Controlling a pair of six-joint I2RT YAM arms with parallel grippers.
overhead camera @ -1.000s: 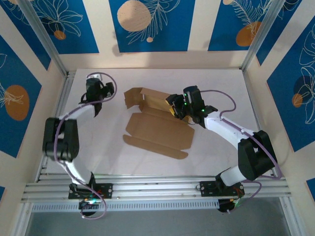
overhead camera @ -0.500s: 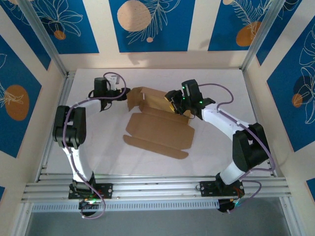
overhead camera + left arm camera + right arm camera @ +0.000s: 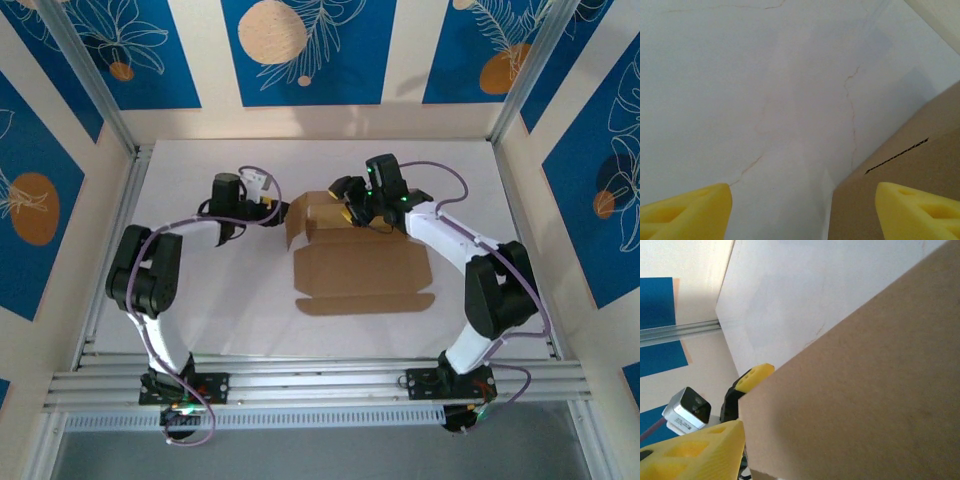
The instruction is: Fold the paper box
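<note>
The box [image 3: 365, 268] has swung square on the desk [image 3: 200, 290], rear wall up. Left jaws have arrived at its left end, released wide. Right jaws are at the wall, but I cannot tell their grip. Side folds likely next.

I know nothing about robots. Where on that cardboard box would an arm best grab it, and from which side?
Probably the upright flap at the far left end of the box, approached from the left, where the open left gripper sits. It stands as a thin wall that fingers can straddle. The near panel lies flat on the table, leaving little to pinch.
</note>
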